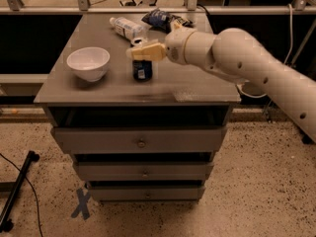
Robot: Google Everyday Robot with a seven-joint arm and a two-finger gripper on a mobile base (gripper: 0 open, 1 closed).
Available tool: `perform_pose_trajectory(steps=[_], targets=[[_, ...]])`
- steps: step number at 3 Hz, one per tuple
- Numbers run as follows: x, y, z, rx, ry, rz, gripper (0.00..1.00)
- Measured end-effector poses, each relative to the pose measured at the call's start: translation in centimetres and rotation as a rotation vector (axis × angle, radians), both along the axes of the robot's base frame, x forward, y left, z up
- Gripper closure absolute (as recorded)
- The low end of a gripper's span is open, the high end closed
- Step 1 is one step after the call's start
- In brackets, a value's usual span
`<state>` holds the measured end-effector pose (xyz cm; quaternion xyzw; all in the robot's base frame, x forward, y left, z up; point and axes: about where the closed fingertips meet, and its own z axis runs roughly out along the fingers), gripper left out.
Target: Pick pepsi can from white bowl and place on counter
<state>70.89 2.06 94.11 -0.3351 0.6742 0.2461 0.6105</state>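
The pepsi can (142,70), blue with a white and red logo, stands upright on the grey counter (197,85), to the right of the white bowl (89,62). The bowl holds nothing. My gripper (141,52) reaches in from the right on the white arm and sits just over the can's top. Its pale fingers (148,52) are spread and lie across the can's top. The can rests on the counter by itself.
A clear plastic bottle (126,27) lies on its side at the back of the counter, with a dark blue snack bag (160,19) beside it. The cabinet has three drawers with small knobs (141,143). A black stand (17,194) is on the floor at the left.
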Motion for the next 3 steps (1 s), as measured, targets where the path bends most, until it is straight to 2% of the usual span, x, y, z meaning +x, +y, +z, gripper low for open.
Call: perform_pose_trajectory(steps=[2,3], targets=[[0.3,-8.4,7.2,0.019,-0.067,-0.083,0.00],[0.3,-8.7,7.8,0.022,-0.074,-0.086,0.00]])
